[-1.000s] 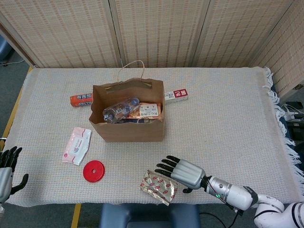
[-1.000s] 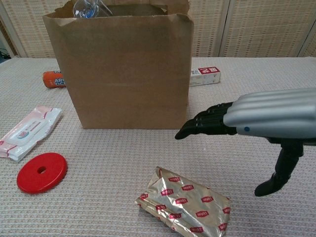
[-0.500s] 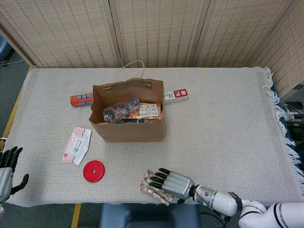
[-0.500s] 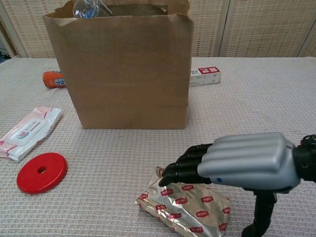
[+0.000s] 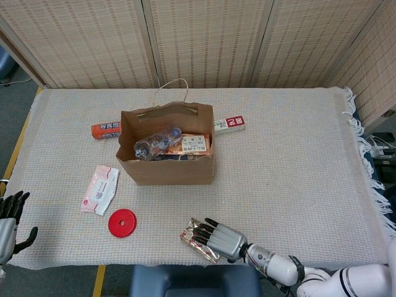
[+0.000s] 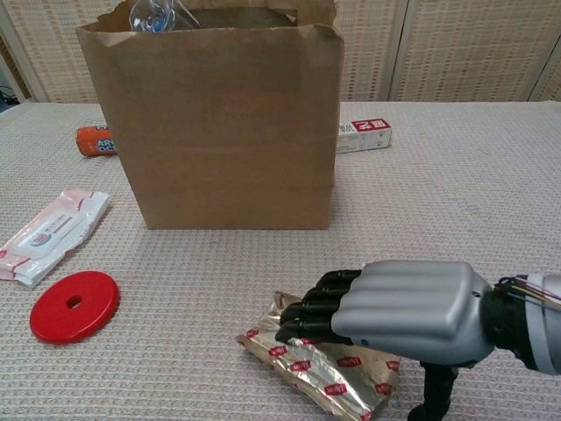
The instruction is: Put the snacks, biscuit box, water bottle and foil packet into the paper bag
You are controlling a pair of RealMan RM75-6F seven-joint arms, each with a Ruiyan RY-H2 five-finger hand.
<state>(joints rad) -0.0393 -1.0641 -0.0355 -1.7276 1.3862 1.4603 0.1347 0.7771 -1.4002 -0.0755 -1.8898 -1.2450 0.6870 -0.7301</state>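
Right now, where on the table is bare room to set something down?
Most of the stretch right of the paper bag to the fringed table edge is bare. Left of the bag is crowded: wipes pack, red disc, orange tube.

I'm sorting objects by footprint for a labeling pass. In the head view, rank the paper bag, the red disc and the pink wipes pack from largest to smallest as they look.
1. paper bag, clearly largest
2. pink wipes pack
3. red disc, smallest
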